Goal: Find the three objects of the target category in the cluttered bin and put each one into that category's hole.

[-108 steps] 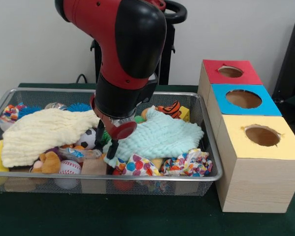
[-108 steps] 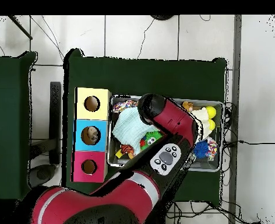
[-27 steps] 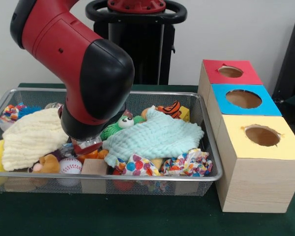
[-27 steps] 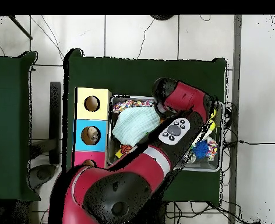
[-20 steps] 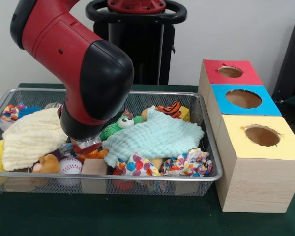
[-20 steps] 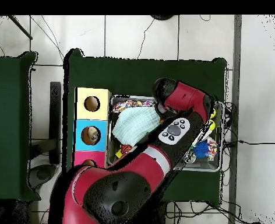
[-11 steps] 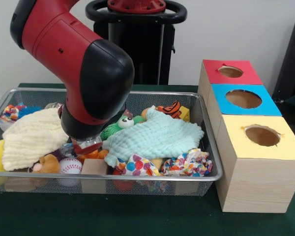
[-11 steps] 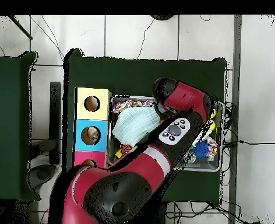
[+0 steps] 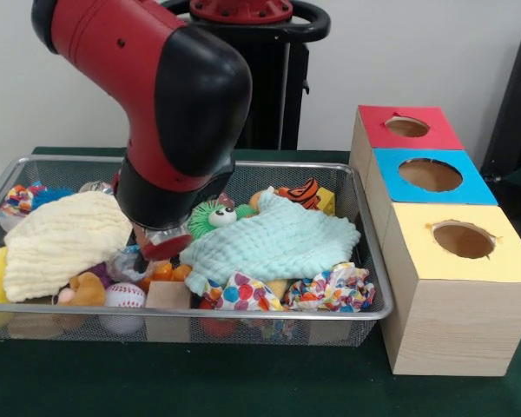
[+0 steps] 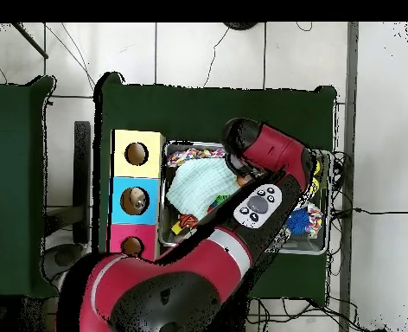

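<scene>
Reaching down into the silver wire-mesh bin [image 9: 365, 261] on the dark green worktop [image 9: 243, 382], the red and black arm [image 9: 169, 95] covers the left-middle of the clutter. Its tool [image 9: 161, 246] sits low among the toys, at about nine o'clock from the pale green muslin cloth [image 9: 273, 243]; whether it is wide, narrow or holding anything cannot be told. A cream muslin cloth [image 9: 61, 239] lies at nine o'clock from the tool, a white baseball [image 9: 122, 297] at seven o'clock. A green googly-eyed toy [image 9: 215, 217] peeks out at the green cloth's upper left edge. At three o'clock from the bin stand three wooden boxes with holes, topped red [image 9: 408, 127], blue [image 9: 430, 175] and yellow [image 9: 463, 240].
</scene>
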Robot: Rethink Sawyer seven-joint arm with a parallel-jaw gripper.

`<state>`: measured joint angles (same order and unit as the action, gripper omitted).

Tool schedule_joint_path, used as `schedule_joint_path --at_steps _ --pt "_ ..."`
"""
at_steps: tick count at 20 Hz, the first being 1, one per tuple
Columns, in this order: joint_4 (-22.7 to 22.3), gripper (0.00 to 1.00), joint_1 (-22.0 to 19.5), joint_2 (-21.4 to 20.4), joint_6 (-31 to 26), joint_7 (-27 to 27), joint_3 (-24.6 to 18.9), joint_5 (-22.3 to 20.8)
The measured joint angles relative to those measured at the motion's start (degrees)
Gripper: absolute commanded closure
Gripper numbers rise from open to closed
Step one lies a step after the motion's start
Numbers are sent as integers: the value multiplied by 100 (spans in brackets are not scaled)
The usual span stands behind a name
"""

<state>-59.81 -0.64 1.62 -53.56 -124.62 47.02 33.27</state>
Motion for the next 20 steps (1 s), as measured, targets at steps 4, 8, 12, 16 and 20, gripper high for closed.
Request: schedule_joint_path --at_steps 4,8,12,16,20 --pt "-177 100 41 -183 239 0 -103 -1" --pt "-345 100 32 -389 592 0 -310 -2" --pt "-562 100 -2 -650 1133 0 -688 -4" --pt "-712 100 -41 -821 1472 0 -997 -60" --pt "-838 100 -44 -950 1560 0 -1170 -170"
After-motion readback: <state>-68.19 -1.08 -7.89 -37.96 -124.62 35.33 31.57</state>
